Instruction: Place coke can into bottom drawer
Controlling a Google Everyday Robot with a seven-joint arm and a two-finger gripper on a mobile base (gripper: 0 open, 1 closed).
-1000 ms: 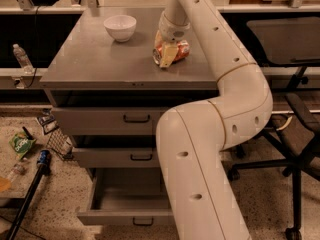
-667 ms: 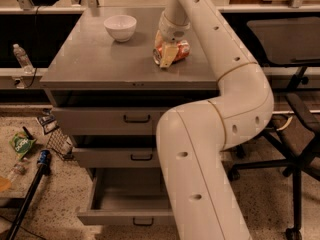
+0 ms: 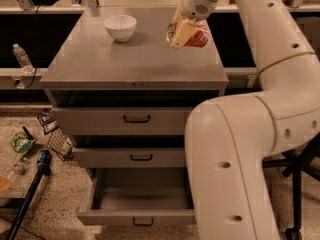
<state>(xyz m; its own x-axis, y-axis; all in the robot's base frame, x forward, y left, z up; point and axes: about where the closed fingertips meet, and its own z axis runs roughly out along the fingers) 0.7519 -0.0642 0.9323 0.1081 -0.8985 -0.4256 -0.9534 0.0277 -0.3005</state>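
The coke can [image 3: 199,37], red-orange, is lying sideways in my gripper [image 3: 186,34], which is shut on it and holds it a little above the right rear part of the grey cabinet top [image 3: 130,59]. A cream finger [image 3: 180,34] crosses the can near its middle. The bottom drawer [image 3: 137,217] is pulled open at the foot of the cabinet, below and left of the can, and its inside looks empty. My white arm fills the right side of the view and hides the drawers' right ends.
A white bowl [image 3: 120,27] stands on the cabinet top, left of the can. The two upper drawers [image 3: 125,119] are slightly ajar. A water bottle [image 3: 22,58], a green packet [image 3: 21,144] and a black pole [image 3: 30,194] are at the left; a chair base [image 3: 300,184] is at the right.
The gripper has lifted the coke can off the cabinet top and carried it slightly up and to the right. The bowl and the drawers have not moved.
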